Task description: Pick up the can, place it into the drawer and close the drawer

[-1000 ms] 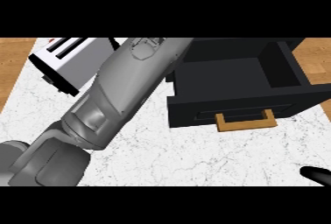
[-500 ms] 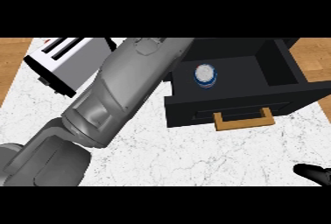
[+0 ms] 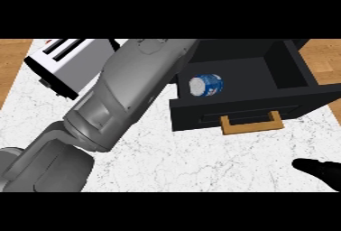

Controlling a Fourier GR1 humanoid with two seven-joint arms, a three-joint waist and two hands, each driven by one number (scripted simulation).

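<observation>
White marble bench (image 3: 200, 162), toaster (image 3: 63, 63) far left | can (image 3: 205, 85) lying inside open drawer (image 3: 293, 67), light, rigid, smooth; grip round body | drawer handle (image 3: 250, 124) | left hand hidden, state unknown | right hand (image 3: 320, 170) near right, fingers unclear.

cans: 1 (image 3: 205, 85), inside drawer | drawers: 1 (image 3: 293, 97), open | toasters: 1 (image 3: 70, 63), left of drawer | hands seen: 1 (image 3: 323, 171)

Even, bright light, soft shadows

The white marbled counter (image 3: 200, 158) is evenly lit, without glare. The drawer (image 3: 266, 97) interior stays very dark, yet the can (image 3: 205, 85) inside reads clearly. The grey forearm (image 3: 120, 99) shows gentle shading; edges look crisp, undistorted.
</observation>
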